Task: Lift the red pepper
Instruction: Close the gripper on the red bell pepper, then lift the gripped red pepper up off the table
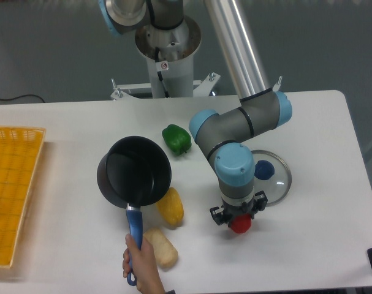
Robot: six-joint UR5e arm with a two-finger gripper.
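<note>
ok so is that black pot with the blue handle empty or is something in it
Empty. The black pot stands upright and its dark inside shows bare, with the yellow pepper lying outside beside it.

The hand (239, 219) covers only the top of the red pepper (239, 225), but its fingers' closure cannot be told. At the surface's (308, 245) left edge, the yellow basket (14, 184) is cut off. A person's hand (143, 263) exits the bottom edge.

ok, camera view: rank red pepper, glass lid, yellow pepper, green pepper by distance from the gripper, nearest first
1. red pepper, under the gripper
2. glass lid, up and to its right in the image
3. yellow pepper, to its left
4. green pepper, far upper left
</note>
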